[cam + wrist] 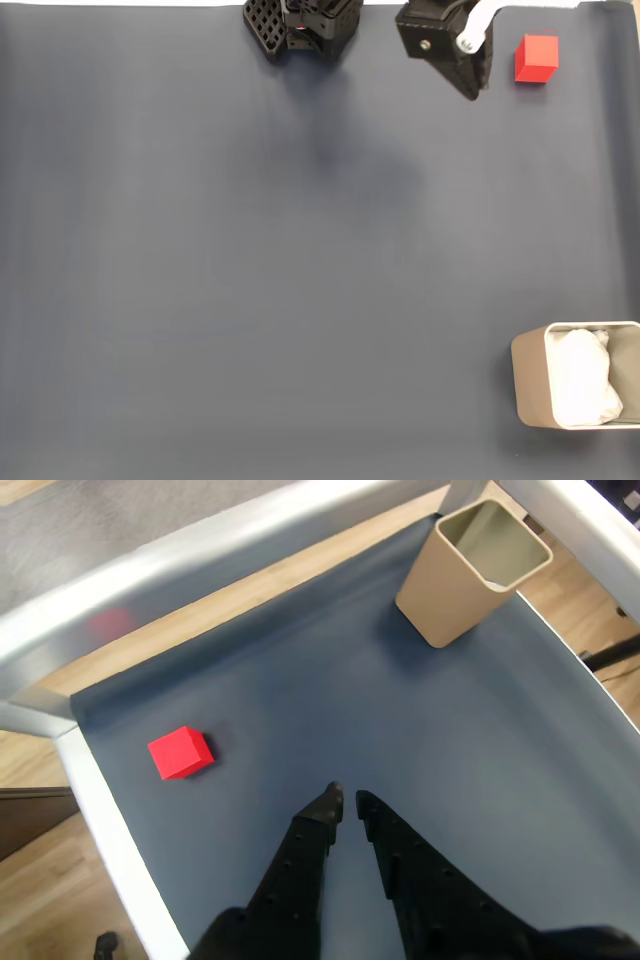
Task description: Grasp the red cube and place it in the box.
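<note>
Looking at the fixed view first: the red cube sits at the far right of the dark table, and the arm's gripper hangs just left of it, not touching. The box is way down at the near right corner, well apart from both, with something white and crumpled inside.

Wrist view next: the jaws are nearly pressed together, just a thin gap between the tips, holding nothing. The red cube lies off to the left of them, and the box stands far right.

So I'd say we're in the approach step, nothing grabbed yet. Next move probably calls for spreading the jaws, swinging toward the cube until it sits between the tips, then dropping down and squeezing.
</note>
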Controlling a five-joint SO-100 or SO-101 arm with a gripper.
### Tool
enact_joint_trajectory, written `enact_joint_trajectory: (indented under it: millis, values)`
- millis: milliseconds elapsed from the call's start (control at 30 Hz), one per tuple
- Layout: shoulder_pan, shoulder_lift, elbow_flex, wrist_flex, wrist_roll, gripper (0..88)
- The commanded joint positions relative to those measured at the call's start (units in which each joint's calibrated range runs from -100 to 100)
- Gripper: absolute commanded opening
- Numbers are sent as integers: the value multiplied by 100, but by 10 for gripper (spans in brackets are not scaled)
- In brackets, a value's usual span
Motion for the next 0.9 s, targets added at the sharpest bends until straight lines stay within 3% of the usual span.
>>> enact_joint_trajectory:
  millis: [0, 233, 567, 867]
  values:
    - [-318, -156, 5, -49, 39, 16]
    - [-1007, -312, 434, -295, 88, 23]
    - [-1412, -347, 1082, -992, 313, 146]
    - [-1881, -113, 1437, -1738, 322, 204]
